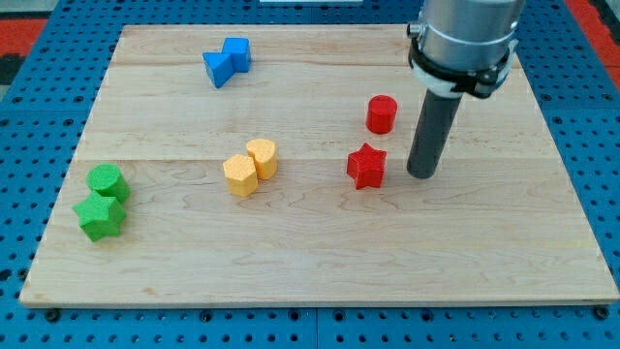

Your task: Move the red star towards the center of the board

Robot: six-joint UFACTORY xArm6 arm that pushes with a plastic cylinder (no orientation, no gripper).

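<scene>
Red star (366,166): small, chunky, bright red, with blunt points, lying flat on the wooden board (320,262), right of the board's middle. Just beside it, on the view's right, my tip (420,174), close but not clearly touching. No claw on this arm, only the dark rod, so nothing open, closed or gripped. Above the star, toward the view's top, a red cylinder (382,113), apart from it. Further to the view's left, two yellow blocks (250,166) touching each other. At top left, a blue block (227,61). At far left, a green cylinder (106,180) against a green star (101,217).
</scene>
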